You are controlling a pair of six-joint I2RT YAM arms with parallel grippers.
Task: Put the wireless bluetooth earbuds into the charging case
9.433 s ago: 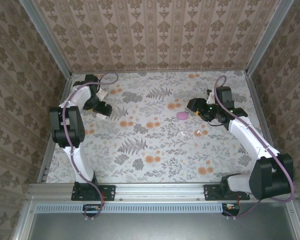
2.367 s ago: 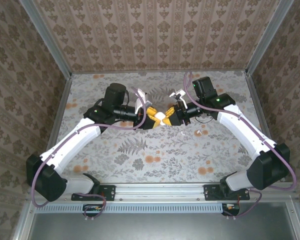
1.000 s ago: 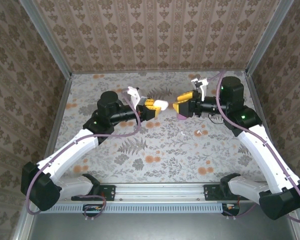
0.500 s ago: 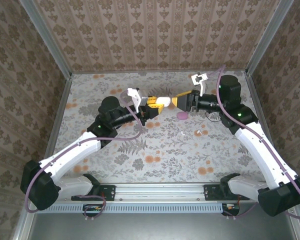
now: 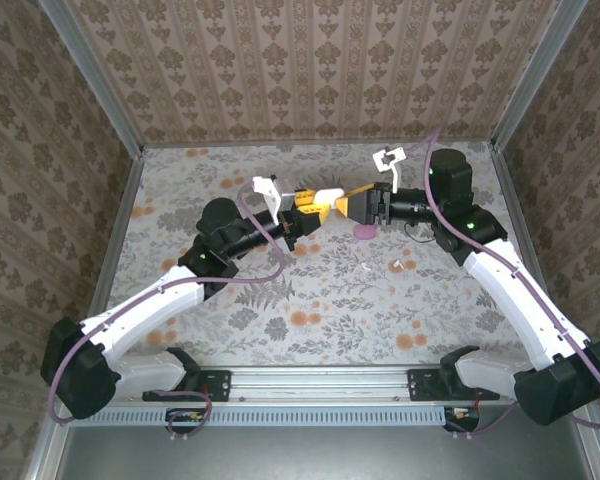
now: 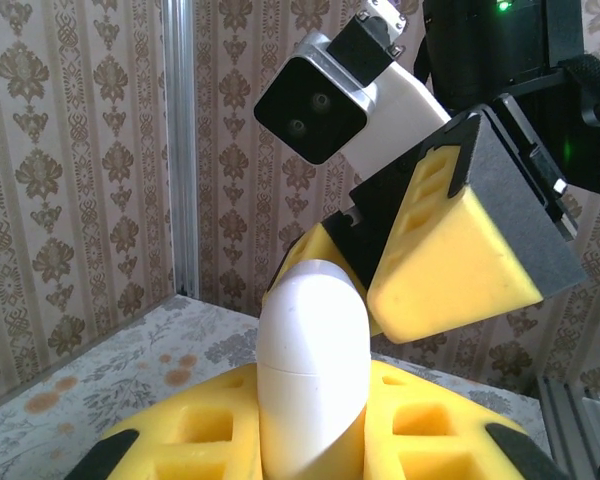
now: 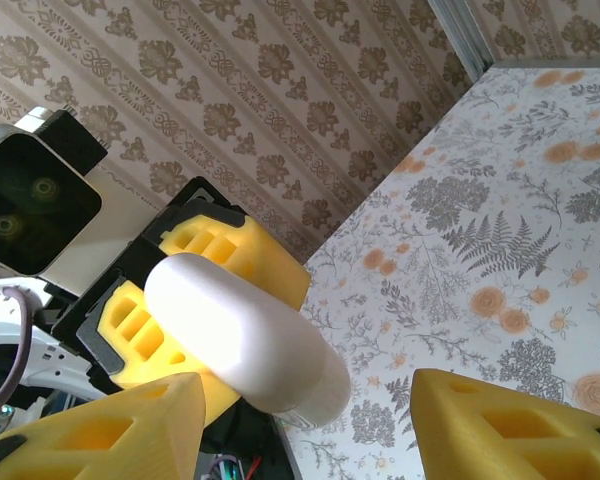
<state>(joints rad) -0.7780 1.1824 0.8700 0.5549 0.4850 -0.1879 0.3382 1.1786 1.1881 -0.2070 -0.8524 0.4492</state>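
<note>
A white pill-shaped charging case [image 5: 326, 202] is held up above the table, closed, with my left gripper [image 5: 310, 207] shut on its lower half. The left wrist view has the case [image 6: 313, 365] upright between the yellow pads [image 6: 180, 440]. My right gripper [image 5: 344, 205] is open and faces it, one finger on each side of the case's free end [image 7: 280, 350]. Its yellow fingers [image 6: 460, 270] are level with the case. Two tiny white earbuds [image 5: 368, 267] [image 5: 395, 265] lie on the flowered table, below the right arm.
A pink oval object [image 5: 363, 232] lies on the table just under the right gripper. The flowered tabletop [image 5: 280, 300] is fenced by wallpapered walls and metal posts [image 5: 130, 170]. The right wrist camera housing [image 6: 330, 95] hangs close above the left gripper.
The right gripper has moved left until its open fingers straddle the case's tip. The left gripper has moved far up and to the right.
</note>
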